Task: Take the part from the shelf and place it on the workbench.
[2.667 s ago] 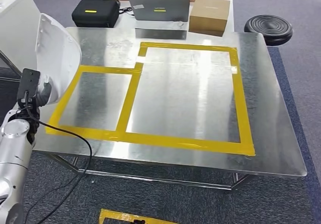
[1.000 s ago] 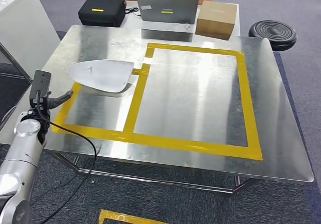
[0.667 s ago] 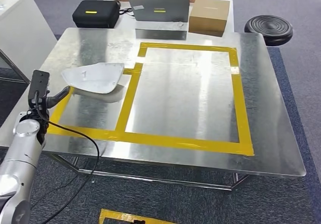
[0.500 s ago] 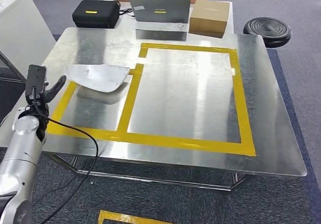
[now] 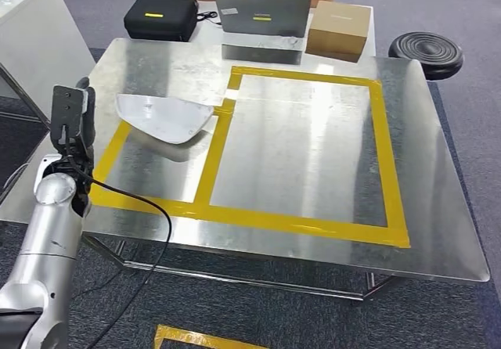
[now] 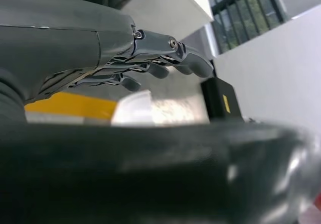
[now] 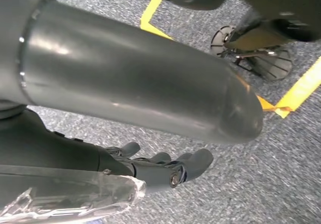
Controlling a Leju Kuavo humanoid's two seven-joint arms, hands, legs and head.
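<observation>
I find the white part (image 5: pixel 164 118) resting on the table (image 5: pixel 437 208) at ten o'clock, released. Left robot hand (image 5: pixel 83 118) empty, fingers close together. Likely light, rigid, slippery shell; grip its rim.

White curved part (image 5: pixel 164 117) on workbench (image 5: pixel 437 208)

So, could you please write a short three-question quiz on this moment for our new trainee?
1. True or false: the white part lies on the workbench.
2. The part lies partly across which taped yellow outline: (A) smaller rectangle, (B) larger rectangle?
3. What dark item stands left of the laptop, beyond the workbench?

Key:
1. True; the left hand, beside it, holds nothing.
2. A.
3. A black case.
</observation>
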